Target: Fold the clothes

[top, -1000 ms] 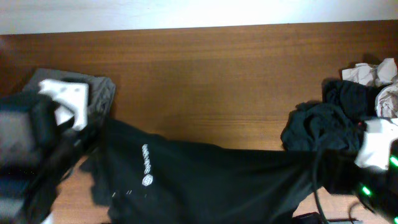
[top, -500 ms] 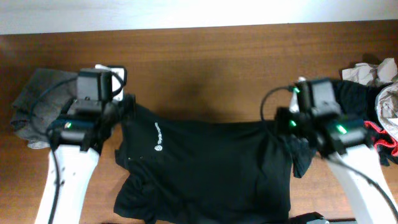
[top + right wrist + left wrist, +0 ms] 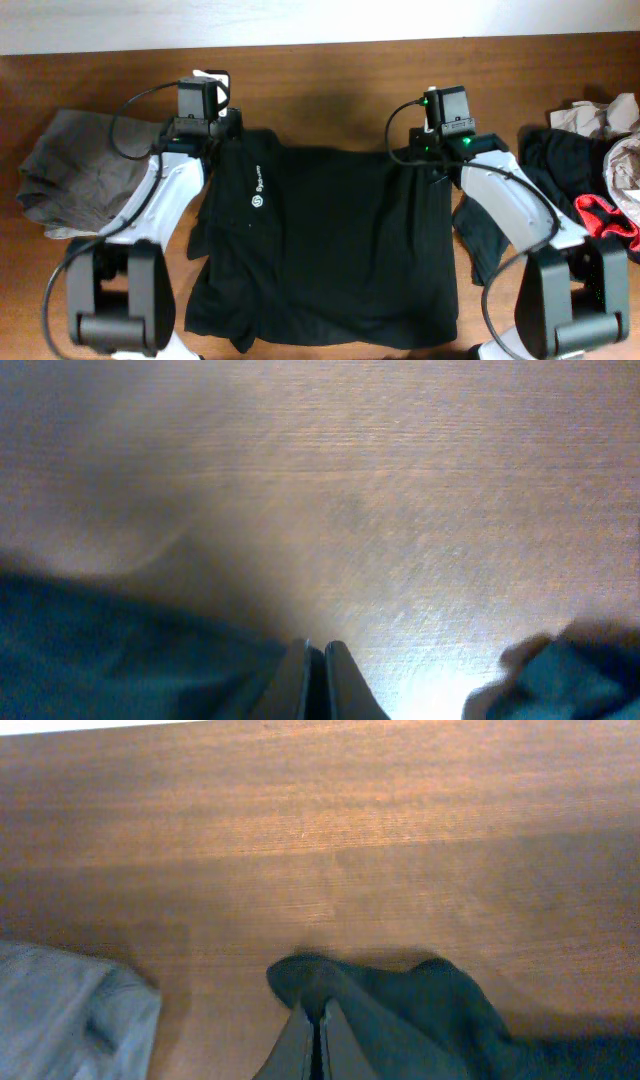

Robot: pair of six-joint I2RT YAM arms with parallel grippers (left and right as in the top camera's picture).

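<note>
Layout step, I'd say: shirt [image 3: 330, 230] partly held up off surface [image 3: 330, 90], left tool [image 3: 312, 1020] and right tool [image 3: 312, 660] each pinching its far edge. Next: release, regrasp one side.

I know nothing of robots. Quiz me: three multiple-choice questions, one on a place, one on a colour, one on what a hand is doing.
1. The grey garment lies: A by the left arm; B on the T-shirt; C by the right arm.
2. The logo is: A red; B white; C yellow.
3. The left hand is: A open; B out of view; C shut on the T-shirt.
Key: 1A, it lies outside that arm; 2B, white print on black; 3C, its fingers pinch black cloth.
</note>
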